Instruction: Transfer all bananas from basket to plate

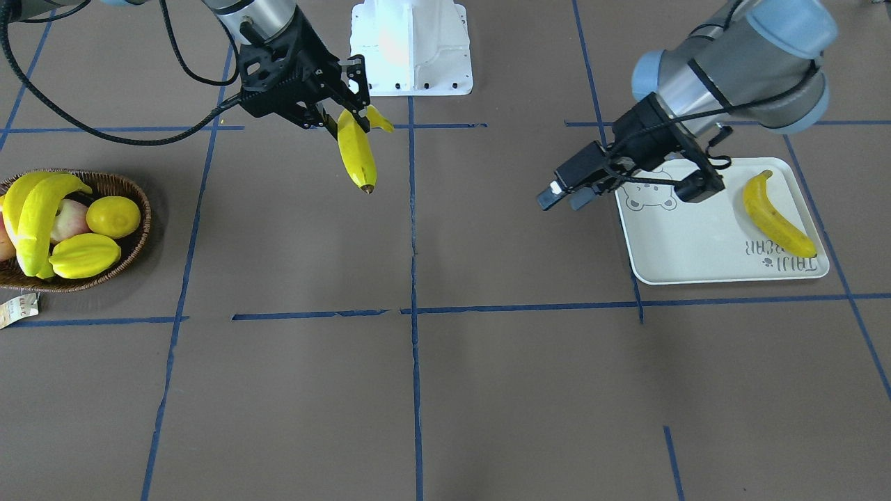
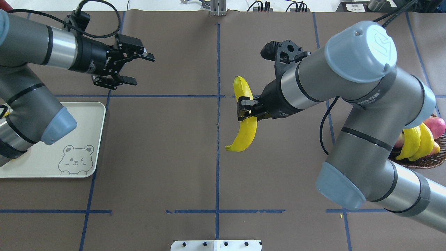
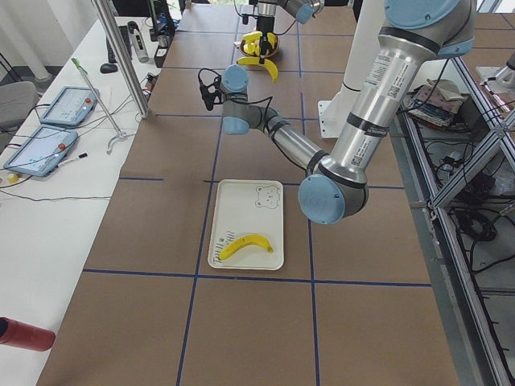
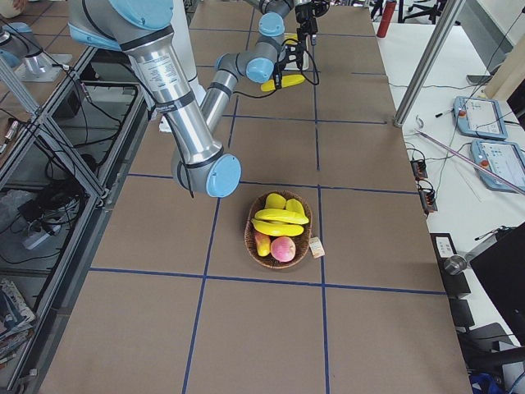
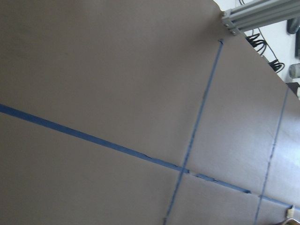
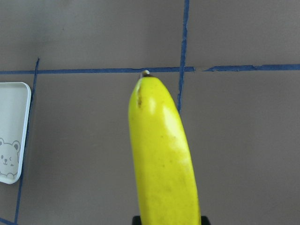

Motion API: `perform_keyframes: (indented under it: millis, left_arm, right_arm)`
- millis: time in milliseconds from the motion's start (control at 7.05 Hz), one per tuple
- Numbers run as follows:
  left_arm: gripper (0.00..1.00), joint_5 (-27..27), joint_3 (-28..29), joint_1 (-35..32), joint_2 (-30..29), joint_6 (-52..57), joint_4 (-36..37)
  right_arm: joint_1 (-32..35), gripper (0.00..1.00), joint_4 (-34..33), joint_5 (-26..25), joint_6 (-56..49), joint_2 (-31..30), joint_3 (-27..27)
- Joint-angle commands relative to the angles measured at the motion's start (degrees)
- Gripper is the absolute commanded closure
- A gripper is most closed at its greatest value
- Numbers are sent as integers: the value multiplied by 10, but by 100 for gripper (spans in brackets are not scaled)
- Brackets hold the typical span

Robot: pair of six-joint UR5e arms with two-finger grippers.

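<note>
Well away from the plate [image 2: 41,167]: banana [image 2: 246,130] in my right gripper [image 2: 246,110].
I see its jaws clamped on the banana's middle; my left gripper [image 2: 139,69] hangs spread open beside the plate, which holds a second banana [image 1: 776,216].

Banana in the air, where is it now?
In the overhead view, the banana sits in the right end effector above the middle of the table, beside the centre tape line, between basket and plate.
</note>
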Motion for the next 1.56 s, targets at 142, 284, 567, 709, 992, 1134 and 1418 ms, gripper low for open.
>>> perform_keyframes:
  millis: [142,284,567,709,992,1134,1418]
  left_arm:
    - [1,23,-3,60,-42,-28,-13]
    - [1,38,-4,79,-48,-29,-24]
    - [1,72,-5,108,-63,-28,-31]
    - [1,84,-5,124,-74,-28,-31]
    - [1,140,-5,169,-81,-27,-33]
    - [1,147,-4,178,-82,-26,-33]
    - [42,147,-5,180,-81,-25,-33]
  right_arm:
    - [-27,99,0,-17,5,12,-2]
    - [-31,99,-1,-16,3,15,-2]
    - [-39,99,1,-16,2,20,-1]
    - [-40,99,6,-17,5,22,-2]
    - [-43,99,11,-17,8,25,-1]
    - [-43,99,11,-17,8,25,-1]
    - [-43,99,12,-16,8,25,0]
